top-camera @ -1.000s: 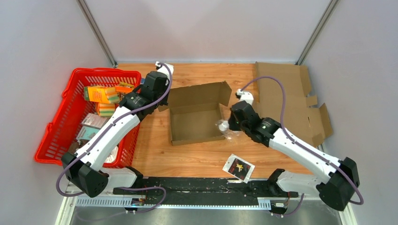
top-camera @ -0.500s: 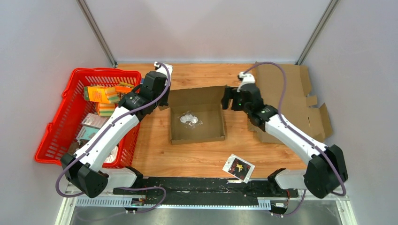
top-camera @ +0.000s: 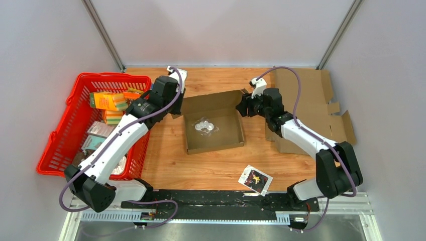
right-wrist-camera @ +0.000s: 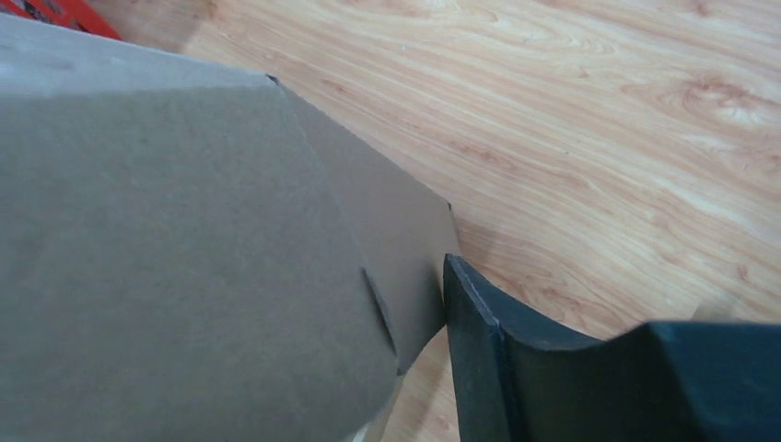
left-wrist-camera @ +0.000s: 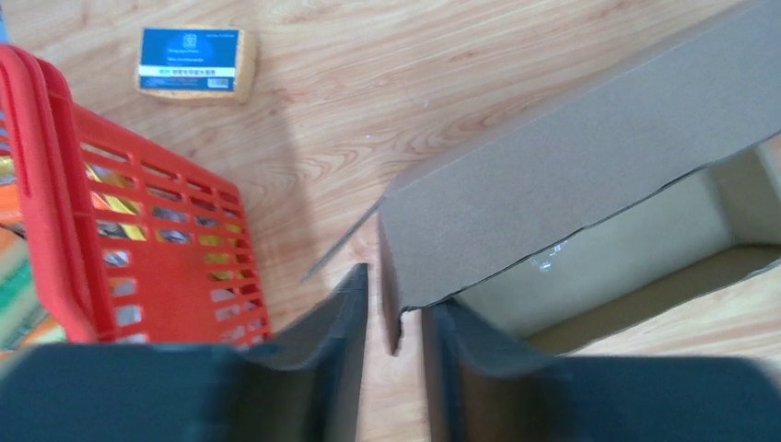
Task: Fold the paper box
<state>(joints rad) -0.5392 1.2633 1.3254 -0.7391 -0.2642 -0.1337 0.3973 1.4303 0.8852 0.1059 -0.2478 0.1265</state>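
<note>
Straddling the paper box edge, left gripper gapes.

It looked like a robotics lab test cell. A white-and-black left robot arm and its matching right robot arm were bolted to a black metal rail. The rail edged a wood-grain tabletop enclosed by plain pale grey wall panels and bare aluminium frame posts.

The top camera looks down from above; both close wrist cameras share the paper box.
</note>
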